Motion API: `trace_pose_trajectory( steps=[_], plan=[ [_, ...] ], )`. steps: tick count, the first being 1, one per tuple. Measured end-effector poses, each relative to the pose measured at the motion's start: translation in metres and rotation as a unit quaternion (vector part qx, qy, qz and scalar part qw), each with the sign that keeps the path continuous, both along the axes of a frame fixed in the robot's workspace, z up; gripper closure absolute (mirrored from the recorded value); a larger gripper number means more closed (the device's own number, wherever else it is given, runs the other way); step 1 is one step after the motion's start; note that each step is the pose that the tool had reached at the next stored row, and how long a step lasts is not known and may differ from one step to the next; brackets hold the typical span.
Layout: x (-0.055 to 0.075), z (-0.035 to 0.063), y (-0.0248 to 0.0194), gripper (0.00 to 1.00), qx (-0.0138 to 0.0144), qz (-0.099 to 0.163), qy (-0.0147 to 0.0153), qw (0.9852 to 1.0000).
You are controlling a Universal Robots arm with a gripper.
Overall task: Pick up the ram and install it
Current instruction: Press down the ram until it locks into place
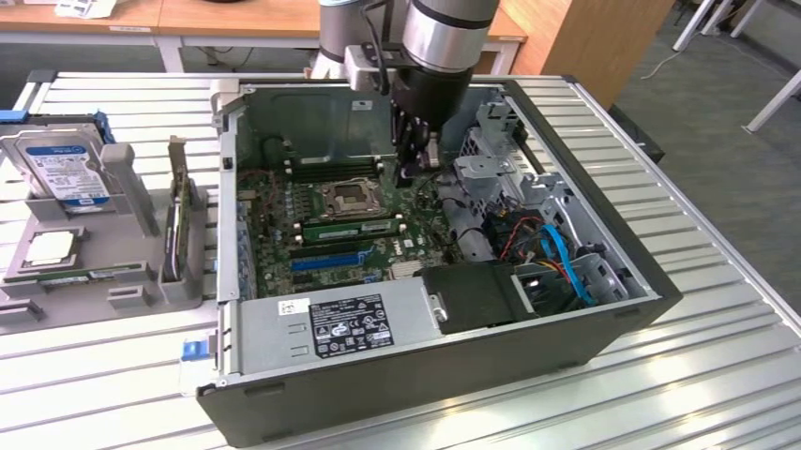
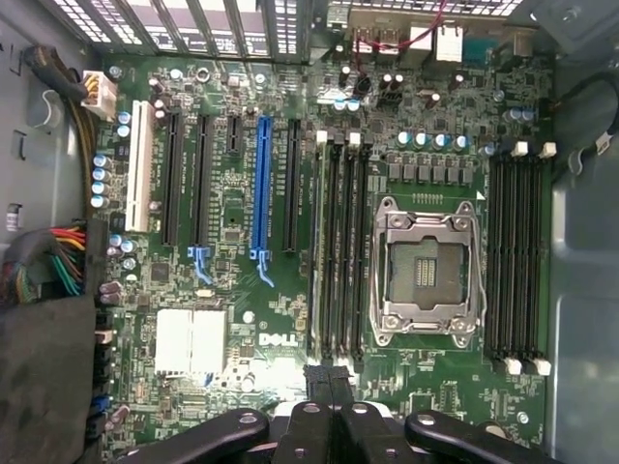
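The ram [image 1: 355, 226], a thin green stick, sits on edge in a memory slot beside the CPU socket [image 1: 347, 197] inside the open computer case [image 1: 438, 375]. In the wrist view the ram [image 2: 318, 242] stands in the outermost slot of the bank next to the socket [image 2: 426, 271]. My gripper [image 1: 414, 169] hangs over the motherboard just past the socket. Its black fingers [image 2: 329, 379] are shut together with nothing between them, close to one end of that slot bank.
A grey holder [image 1: 126, 272] at the exterior view's left carries a hard drive [image 1: 63, 164], a processor chip [image 1: 51, 247] and upright cards [image 1: 182, 220]. Inside the case are the power supply [image 1: 338, 323], a metal drive cage [image 1: 501, 159], cables [image 1: 564, 262] and empty memory slots [image 2: 517, 251].
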State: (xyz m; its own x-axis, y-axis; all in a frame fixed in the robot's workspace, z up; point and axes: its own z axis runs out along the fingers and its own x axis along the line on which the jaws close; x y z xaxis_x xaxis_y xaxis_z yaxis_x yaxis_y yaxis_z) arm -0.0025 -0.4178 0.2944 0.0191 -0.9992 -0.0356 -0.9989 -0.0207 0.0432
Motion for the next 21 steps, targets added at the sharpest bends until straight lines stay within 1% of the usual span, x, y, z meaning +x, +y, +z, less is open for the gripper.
trace_pose_trajectory(
  steps=[21],
  plan=[
    [0.000,-0.0211,0.0000,0.90,0.0001,0.000,0.0000,1.0000]
  ],
)
